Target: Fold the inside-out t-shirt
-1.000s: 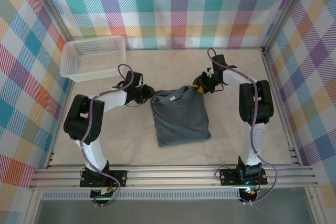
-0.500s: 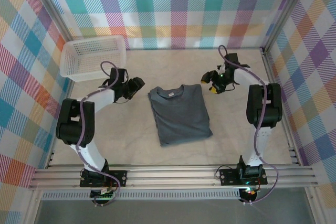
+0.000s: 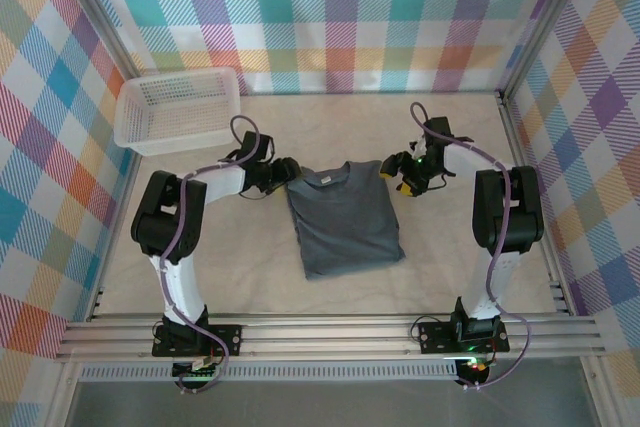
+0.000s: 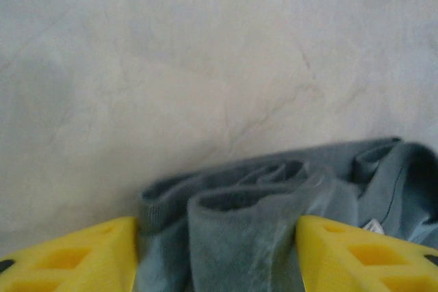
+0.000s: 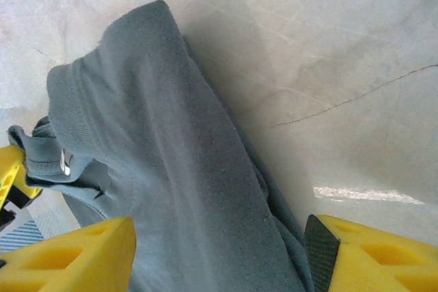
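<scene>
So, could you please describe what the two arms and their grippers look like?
Both the left arm and the right arm have white tubular links, bulky black joints and a looping purplish cable. The left gripper and the right gripper are black, with wedge-shaped yellow fingers showing hollow cut-outs.

The t-shirt (image 3: 345, 219) is soft, matt cloth, a little fuzzy, with ribbed edges. The surface (image 3: 450, 237) is smooth and pale, with thin veins and a weak shine. The yellow fingers (image 4: 68, 254) look like matt plastic. The far-left basket (image 3: 178, 110) is white plastic lattice.
</scene>
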Tool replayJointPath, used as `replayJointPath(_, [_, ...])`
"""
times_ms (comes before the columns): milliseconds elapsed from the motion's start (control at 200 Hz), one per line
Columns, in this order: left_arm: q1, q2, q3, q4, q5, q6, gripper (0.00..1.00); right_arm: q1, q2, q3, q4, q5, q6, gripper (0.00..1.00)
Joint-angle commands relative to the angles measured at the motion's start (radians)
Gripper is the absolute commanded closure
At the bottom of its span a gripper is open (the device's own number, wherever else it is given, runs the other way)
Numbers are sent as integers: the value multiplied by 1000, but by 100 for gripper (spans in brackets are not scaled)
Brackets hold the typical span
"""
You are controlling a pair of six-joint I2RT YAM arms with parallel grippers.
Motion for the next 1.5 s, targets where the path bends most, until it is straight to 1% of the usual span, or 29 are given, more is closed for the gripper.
replayJointPath(0, [-7,60,54,-21,67,39,51,3,-32,20,-9,-24,-13,33])
replayJointPath(70, [-12,86,85,-46,96,54,58,3,-21,25,-5,-36,-5,33])
replayJointPath(190, [-12,107,105,-84,67,68,60,2,-16,27,0,-44,10,33])
replayJointPath(240, [-13,113,114,-93,67,75,65,3,-18,27,-2,-39,11,33])
replayJointPath(270, [-12,120,123,-99,72,80,70,4,-21,30,-6,-30,9,33])
replayJointPath(310, [-13,128,132,-106,83,82,79,3,-26,32,-14,-14,3,32])
replayJointPath(335, [-14,133,138,-108,90,86,85,3,-29,35,-18,-1,-1,30])
replayJointPath(405, [-13,148,158,-110,114,102,100,3,-43,43,-32,59,-21,17])
replayJointPath(460, [-14,164,179,-122,138,129,100,4,-53,45,-19,92,-56,7])
replayJointPath(515, [-13,177,199,-127,168,158,100,5,-40,53,-5,134,-92,1])
replayJointPath(605, [-13,198,247,-165,195,214,100,9,31,121,-29,140,-139,0])
replayJointPath(695, [-13,212,295,-211,207,270,100,21,84,163,-10,130,-155,0])
replayJointPath(750, [-13,221,322,-216,216,294,100,26,117,190,-6,114,-154,2])
replayJointPath(770, [-12,226,330,-249,220,302,100,29,129,198,-5,107,-151,3])
replayJointPath(835, [-10,245,363,-270,241,311,100,34,163,215,6,84,-139,6])
replayJointPath(925, [-8,267,391,-269,264,309,100,43,194,214,29,68,-127,7])
replayJointPath(1070, [-8,279,414,-277,258,309,100,62,223,205,50,28,-119,15])
replayJointPath(1220, [-8,282,426,-282,254,308,100,74,253,198,79,-17,-102,30])
replayJointPath(1325, [-8,283,427,-283,256,309,100,76,280,214,111,-78,-74,41])
replayJointPath(1435, [-8,284,427,-291,252,310,100,77,307,256,90,-62,-70,49])
replayJointPath(1495, [-8,281,425,-295,248,309,100,77,318,275,72,-57,-77,59])
